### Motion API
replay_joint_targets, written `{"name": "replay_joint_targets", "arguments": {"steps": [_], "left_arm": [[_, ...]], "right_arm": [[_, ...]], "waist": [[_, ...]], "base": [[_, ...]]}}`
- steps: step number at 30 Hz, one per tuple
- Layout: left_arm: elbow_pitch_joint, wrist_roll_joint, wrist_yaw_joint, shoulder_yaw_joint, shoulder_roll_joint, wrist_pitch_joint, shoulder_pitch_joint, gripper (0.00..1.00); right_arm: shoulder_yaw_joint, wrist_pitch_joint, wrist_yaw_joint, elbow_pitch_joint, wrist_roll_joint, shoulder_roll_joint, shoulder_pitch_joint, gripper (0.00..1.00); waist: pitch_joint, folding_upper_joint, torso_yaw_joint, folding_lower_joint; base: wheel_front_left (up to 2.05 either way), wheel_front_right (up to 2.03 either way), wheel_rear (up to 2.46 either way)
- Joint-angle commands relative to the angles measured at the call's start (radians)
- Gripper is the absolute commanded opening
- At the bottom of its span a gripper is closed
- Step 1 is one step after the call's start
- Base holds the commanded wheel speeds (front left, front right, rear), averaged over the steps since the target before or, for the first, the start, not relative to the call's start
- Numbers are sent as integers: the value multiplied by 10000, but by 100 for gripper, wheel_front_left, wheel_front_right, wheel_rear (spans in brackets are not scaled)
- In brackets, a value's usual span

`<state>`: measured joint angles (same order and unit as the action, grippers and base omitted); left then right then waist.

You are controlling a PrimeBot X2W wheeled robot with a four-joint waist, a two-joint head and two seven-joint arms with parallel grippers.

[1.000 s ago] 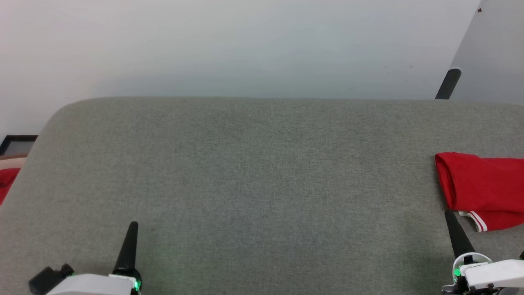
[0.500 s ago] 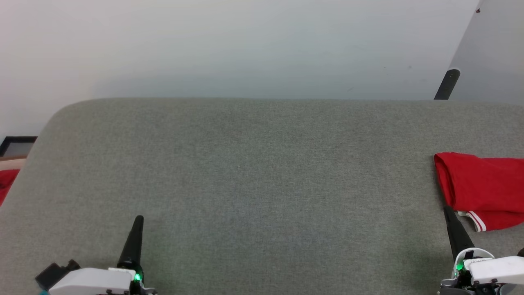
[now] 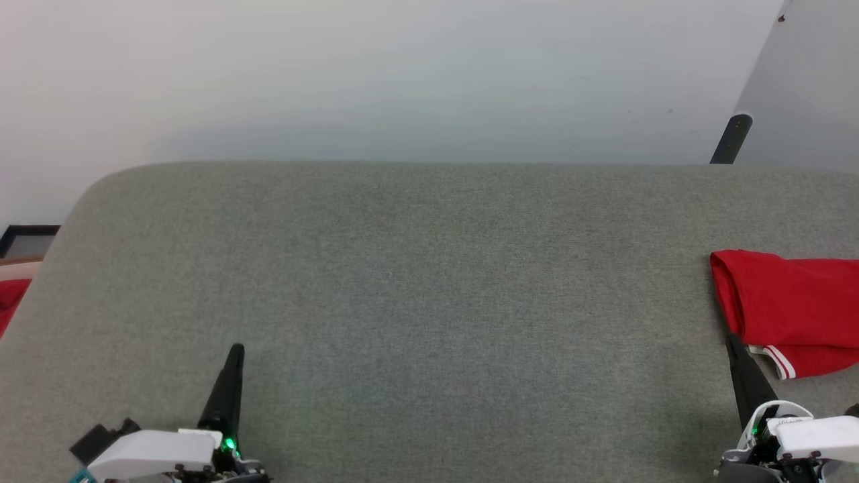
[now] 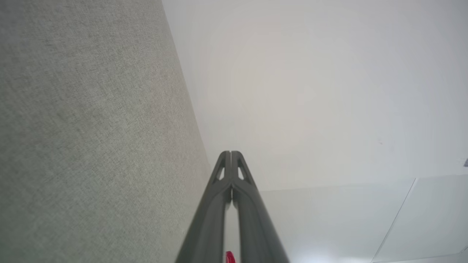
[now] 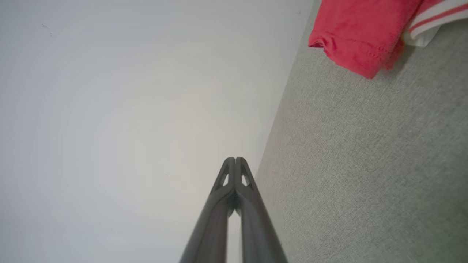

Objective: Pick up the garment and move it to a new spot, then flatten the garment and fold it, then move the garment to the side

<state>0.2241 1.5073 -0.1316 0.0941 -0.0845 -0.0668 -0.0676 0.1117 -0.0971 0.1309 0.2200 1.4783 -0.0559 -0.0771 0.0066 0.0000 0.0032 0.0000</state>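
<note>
The garment [image 3: 785,308] lies at the far right of the grey fabric-covered surface [image 3: 416,268]. It is doubled over into a thick red bundle with a strip of white-and-red trim [image 3: 782,362] poking out at its near edge, and part of it runs past the edge of the head view. It looks folded and set aside, so the main danger is undoing that. The right tool [image 3: 730,339] is clenched on nothing, and its pointed tip sits just beside the bundle's near left corner. The head view cannot settle whether they touch, while the right wrist view shows the cloth [image 5: 358,33] apart from the tip [image 5: 236,159]. A sideways sweep from there could catch the loose trim or the folded edge and drag the layers open or bunch them up. If another grasp is wanted, going in with the fingers pressed together would only plough the soft fabric along. Pinching just the top layer would let the fold fall out. The left tool [image 3: 236,349], also clenched and empty, sits well apart and could not steady anything.
</note>
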Motion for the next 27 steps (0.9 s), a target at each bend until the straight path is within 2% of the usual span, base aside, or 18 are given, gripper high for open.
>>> {"name": "replay_joint_targets", "arguments": {"steps": [1, 20, 27], "left_arm": [[11, 173, 15, 31, 24, -43, -171, 0], [241, 1191, 18, 103, 288, -415, -471, 0], [234, 1146, 18, 115, 288, -430, -469, 0]], "right_arm": [[18, -35, -1, 24, 190, 15, -190, 0], [37, -188, 0, 278, 1391, 77, -409, 0], [36, -187, 0, 269, 1351, 74, -341, 0]], "waist": [[-2, 0, -2, 0], [-35, 0, -32, 0], [-35, 0, -32, 0]], "base": [[0, 0, 0], [0, 0, 0], [0, 0, 0]]}}
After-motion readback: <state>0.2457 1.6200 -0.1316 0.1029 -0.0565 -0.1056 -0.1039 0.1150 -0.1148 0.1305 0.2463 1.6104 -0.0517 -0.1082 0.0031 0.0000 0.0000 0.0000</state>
